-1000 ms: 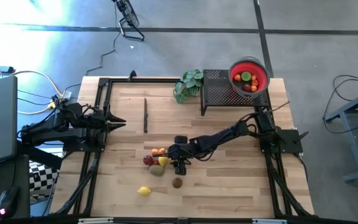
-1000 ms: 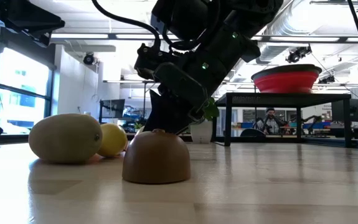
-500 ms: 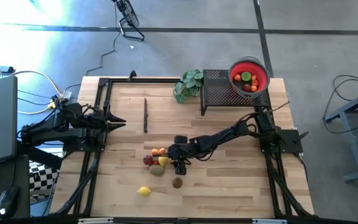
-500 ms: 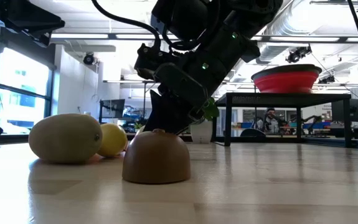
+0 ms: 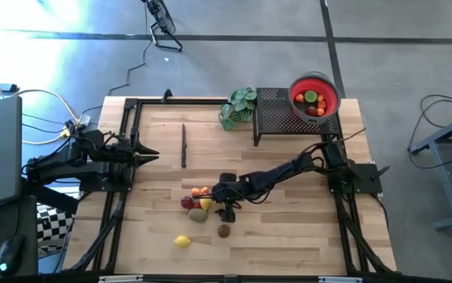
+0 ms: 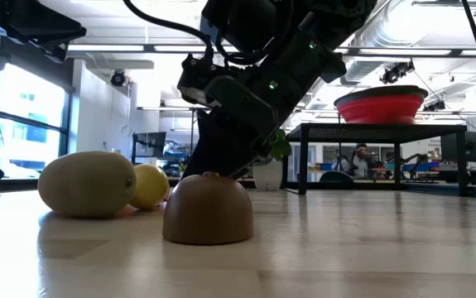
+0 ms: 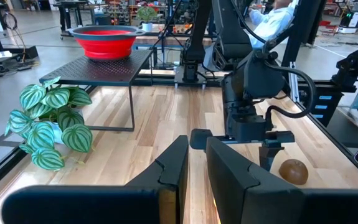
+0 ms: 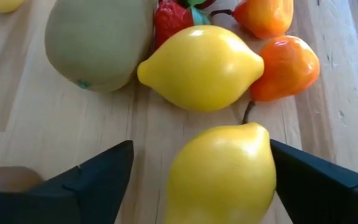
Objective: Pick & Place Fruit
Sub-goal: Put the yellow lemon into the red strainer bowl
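**Fingers spread around a yellow pear**

Fingers of the right gripper [image 5: 226, 211] hang over the fruit cluster on the wooden surface [image 5: 288, 236] in the high view; the left gripper [image 5: 148, 156] waits far off, fingers slightly apart. In the right wrist view, both dark fingers [image 8: 85, 180] stand wide apart flanking a glossy yellow plastic pear [image 8: 222, 171], its long axis running between them, not yet pinched.

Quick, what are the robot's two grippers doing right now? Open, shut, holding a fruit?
Left gripper: slightly open, holding nothing, waiting at the table's left edge.
Right gripper: open, its fingers on either side of a yellow pear on the table, not gripping it.
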Controlling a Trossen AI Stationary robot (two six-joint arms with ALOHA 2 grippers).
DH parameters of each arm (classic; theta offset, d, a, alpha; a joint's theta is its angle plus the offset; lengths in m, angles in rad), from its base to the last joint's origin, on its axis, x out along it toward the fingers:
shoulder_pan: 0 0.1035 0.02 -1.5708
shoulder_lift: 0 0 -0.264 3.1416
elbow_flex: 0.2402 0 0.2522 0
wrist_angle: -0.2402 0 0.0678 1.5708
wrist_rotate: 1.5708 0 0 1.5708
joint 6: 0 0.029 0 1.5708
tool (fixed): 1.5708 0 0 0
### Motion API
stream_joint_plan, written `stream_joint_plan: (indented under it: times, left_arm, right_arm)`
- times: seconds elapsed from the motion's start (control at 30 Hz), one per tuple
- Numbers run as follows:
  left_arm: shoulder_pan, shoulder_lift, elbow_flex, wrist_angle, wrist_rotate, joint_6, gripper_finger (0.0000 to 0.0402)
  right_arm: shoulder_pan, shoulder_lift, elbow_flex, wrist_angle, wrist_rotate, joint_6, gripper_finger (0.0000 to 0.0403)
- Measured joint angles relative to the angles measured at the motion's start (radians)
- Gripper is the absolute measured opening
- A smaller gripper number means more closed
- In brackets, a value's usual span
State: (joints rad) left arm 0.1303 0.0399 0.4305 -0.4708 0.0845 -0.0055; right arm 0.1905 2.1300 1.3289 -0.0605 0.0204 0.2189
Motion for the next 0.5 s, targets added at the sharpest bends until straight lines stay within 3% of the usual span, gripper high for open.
stream_joint_plan:
  times: [0.2, 0.5]
  left_arm:
    - [0.000, 0.000, 0.000, 0.000, 0.000, 0.000, 0.0054]
    - [0.000, 0.000, 0.000, 0.000, 0.000, 0.000, 0.0054]
  right_arm:
    - [-0.002, 0.000, 0.000, 0.000, 0.006, 0.013, 0.0348]
    - [-0.005, 0.000, 0.001, -0.020, 0.024, 0.085, 0.0298]
